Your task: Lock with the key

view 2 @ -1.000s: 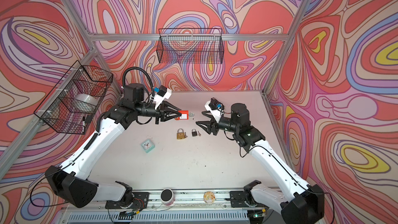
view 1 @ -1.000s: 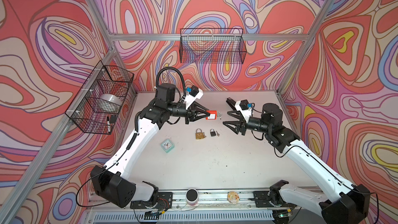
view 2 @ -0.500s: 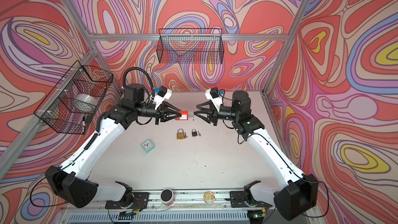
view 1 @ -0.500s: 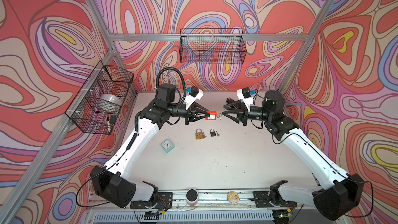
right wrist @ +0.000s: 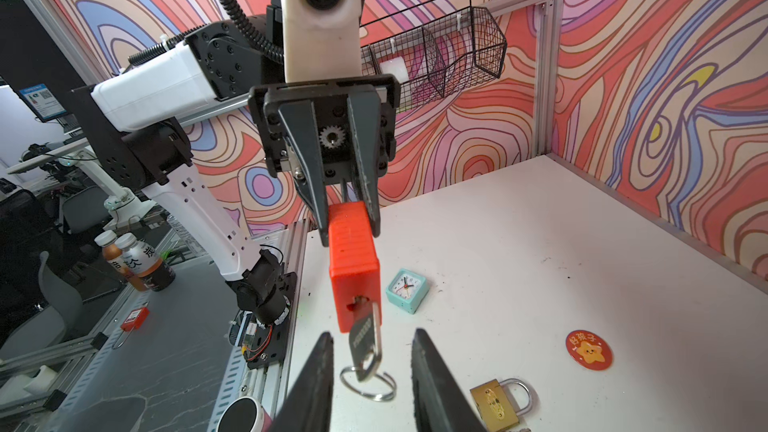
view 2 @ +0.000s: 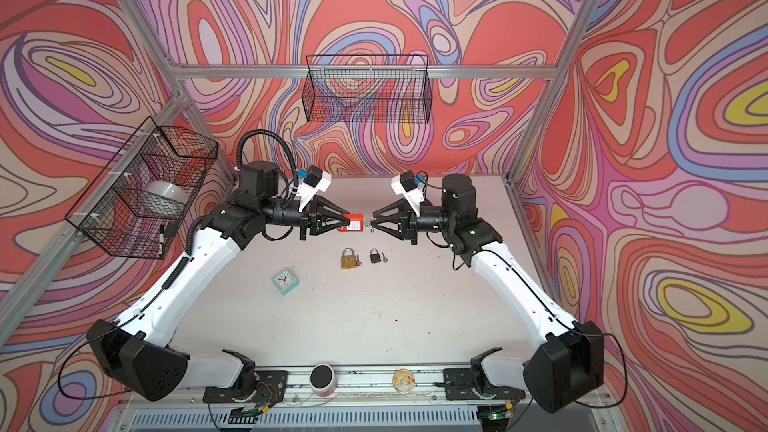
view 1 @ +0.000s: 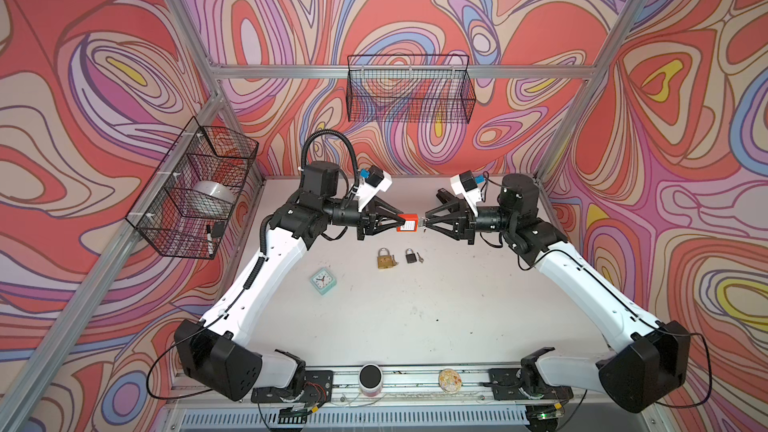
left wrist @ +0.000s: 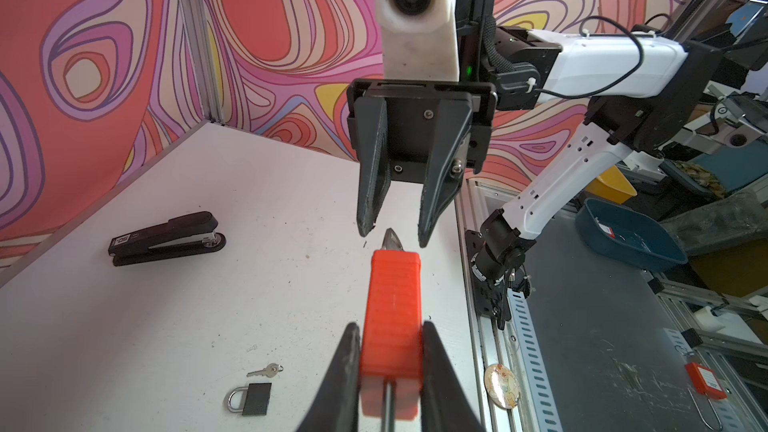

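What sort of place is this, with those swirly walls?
Probably a robotics lab's test booth: two robot arms mounted at a white table, aluminium framing holding printed panels, and practice props like a brass padlock and clock.

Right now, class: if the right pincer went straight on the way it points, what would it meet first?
The key, sticking out of the red padlock the left pincer holds; it sits between the open jaws of the right pincer, seemingly untouched.

Teal alarm clock (view 1: 323, 280) on table (view 1: 415, 317); stapler (left wrist: 166, 238) near wall; badge (view 1: 450, 380) on front rail; wire basket (view 1: 409, 89) on back wall.
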`<state>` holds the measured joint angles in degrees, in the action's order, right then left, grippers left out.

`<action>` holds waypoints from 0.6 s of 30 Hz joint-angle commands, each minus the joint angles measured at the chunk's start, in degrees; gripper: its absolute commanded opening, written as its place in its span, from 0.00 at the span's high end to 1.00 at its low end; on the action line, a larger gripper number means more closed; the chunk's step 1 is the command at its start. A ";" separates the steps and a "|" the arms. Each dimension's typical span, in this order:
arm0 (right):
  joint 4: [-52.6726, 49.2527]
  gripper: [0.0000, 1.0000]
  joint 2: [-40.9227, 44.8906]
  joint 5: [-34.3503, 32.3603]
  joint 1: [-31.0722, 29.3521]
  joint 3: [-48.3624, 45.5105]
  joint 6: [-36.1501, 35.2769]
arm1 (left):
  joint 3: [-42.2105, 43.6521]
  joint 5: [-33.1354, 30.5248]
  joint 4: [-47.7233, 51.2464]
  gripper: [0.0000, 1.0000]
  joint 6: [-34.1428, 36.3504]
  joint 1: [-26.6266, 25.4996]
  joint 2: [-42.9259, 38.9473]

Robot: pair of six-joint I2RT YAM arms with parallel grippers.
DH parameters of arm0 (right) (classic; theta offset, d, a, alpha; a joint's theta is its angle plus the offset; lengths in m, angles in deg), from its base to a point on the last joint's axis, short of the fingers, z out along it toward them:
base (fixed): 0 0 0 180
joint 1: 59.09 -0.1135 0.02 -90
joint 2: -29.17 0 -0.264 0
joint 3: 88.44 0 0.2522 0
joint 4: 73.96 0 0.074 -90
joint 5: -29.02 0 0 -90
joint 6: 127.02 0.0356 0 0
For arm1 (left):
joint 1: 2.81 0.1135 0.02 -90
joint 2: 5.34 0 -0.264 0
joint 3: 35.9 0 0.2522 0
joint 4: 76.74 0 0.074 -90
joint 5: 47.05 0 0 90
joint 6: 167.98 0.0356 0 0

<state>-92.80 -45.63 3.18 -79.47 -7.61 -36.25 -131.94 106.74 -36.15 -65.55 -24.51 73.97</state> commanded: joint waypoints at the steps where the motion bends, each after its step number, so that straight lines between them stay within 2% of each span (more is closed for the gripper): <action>1: 0.97 0.71 -1.12 1.40 -0.62 1.57 0.30 | 0.36 0.51 0.33 1.00 0.86 0.23 -1.35; 9: 1.31 0.85 -2.26 0.56 -2.00 1.92 -0.15 | 0.67 0.39 0.24 1.00 0.61 0.21 -1.61; 13: -0.23 0.99 -2.17 0.11 -2.55 2.20 -1.93 | 0.71 0.29 0.36 1.00 0.56 0.17 -1.70; 18: -1.12 1.00 -1.13 -1.94 -2.90 1.69 -4.61 | 0.42 0.10 0.88 1.00 0.69 0.20 -1.35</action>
<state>-92.65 -47.53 3.05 -81.68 -6.95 -38.52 -131.63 106.10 -35.47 -65.55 -24.46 73.86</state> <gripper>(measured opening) 0.049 0.212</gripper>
